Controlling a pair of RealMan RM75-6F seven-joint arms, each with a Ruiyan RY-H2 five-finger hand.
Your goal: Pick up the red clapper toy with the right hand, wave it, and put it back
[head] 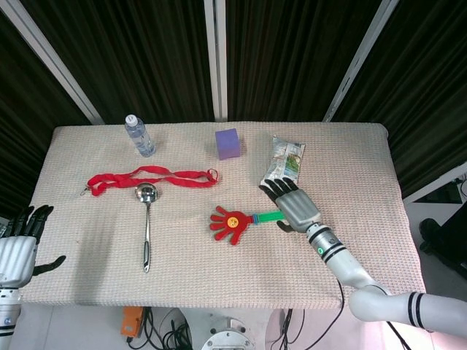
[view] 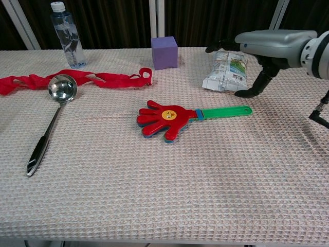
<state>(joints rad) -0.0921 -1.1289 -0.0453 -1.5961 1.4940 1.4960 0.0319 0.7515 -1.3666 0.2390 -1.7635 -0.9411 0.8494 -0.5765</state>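
The red clapper toy (head: 232, 222) (view: 165, 119), a red hand shape with a yellow face and a green handle (view: 226, 111), lies flat near the middle of the table. My right hand (head: 293, 204) (view: 267, 45) hovers above the far end of that handle, palm down with fingers spread, holding nothing. In the chest view its thumb points down toward the cloth just behind the handle tip. My left hand (head: 18, 244) stays open off the table's left front corner, seen only in the head view.
A snack packet (head: 284, 165) (view: 226, 71) lies just behind my right hand. A purple cube (head: 228, 143), a water bottle (head: 139, 135), a red ribbon (head: 153, 177) and a metal ladle (head: 146, 222) sit on the left and back of the woven cloth (head: 219, 277).
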